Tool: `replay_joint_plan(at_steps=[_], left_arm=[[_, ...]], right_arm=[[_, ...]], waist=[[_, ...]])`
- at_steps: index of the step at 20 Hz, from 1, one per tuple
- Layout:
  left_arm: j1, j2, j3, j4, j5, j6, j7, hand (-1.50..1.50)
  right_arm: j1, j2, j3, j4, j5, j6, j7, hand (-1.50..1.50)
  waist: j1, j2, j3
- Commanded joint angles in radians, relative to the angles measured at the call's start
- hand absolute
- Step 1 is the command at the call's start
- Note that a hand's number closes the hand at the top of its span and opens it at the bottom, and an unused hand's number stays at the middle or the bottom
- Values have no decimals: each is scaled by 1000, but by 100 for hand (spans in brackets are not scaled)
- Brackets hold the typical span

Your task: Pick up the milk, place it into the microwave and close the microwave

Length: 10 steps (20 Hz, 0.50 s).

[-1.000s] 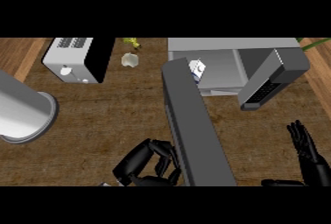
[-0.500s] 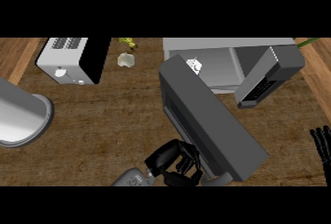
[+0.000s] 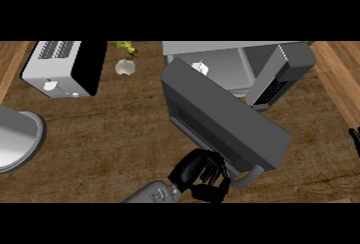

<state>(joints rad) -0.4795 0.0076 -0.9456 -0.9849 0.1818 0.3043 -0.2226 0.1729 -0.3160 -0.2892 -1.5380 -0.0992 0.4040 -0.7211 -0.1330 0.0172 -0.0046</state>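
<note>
One milk carton [image 3: 200, 67] sits inside the open microwave [image 3: 211, 47]. Left hand [image 3: 200, 173], fingers curled empty, touches its door [image 3: 218, 119] by the handle [image 3: 248, 178].

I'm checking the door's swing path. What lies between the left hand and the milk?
Head view: the grey microwave door fills that stretch, left hand at its near edge, milk inside the microwave beyond.

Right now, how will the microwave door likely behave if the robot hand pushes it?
The door looks like a rigid slab, so it should swing without bending. It seems hinged beside the milk, so a push from the left robot hand near its handle likely pivots it shut.
</note>
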Motion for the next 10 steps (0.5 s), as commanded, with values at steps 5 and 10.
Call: replay_joint_plan(at_steps=[5,10], left_arm=[[-87,-7,-9,-20,148,194,-31,150],[-137,-7,67,-46,246,263,-130,150]], right_arm=[[-26,-48,26,-87,-80,88,39,-150],[-46,-55,47,-114,-109,88,83,-150]], waist=[[-63,12,-4],[-86,25,-7]])
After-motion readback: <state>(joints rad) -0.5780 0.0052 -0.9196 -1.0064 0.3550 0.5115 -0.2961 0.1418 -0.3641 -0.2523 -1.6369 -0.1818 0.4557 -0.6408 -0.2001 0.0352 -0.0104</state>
